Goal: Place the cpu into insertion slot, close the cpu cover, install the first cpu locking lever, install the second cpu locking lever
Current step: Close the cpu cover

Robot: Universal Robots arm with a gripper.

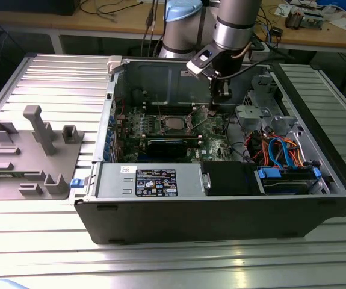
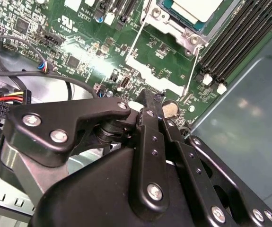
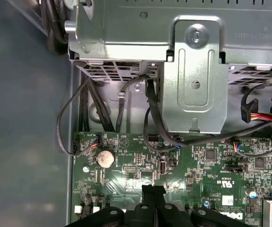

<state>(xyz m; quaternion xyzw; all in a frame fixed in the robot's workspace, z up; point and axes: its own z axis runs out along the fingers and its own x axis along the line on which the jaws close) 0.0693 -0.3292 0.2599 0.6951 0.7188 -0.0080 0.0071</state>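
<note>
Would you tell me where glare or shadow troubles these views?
Exterior view: lamp reflections streak the ribbed metal table, while the computer case is dim inside. Second wrist view: a glare patch washes out part of the green circuit board; the gripper is dark. First wrist view: even light, mild sheen on the metal bracket.

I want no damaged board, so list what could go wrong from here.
The shut fingers sit low by the green board, beside a coin battery; a slip could scrape small parts. A thin wire lever by the socket ends close to them; pushed off line, it might bend or spring aside. Loose cables nearby could snag the fingers.
</note>
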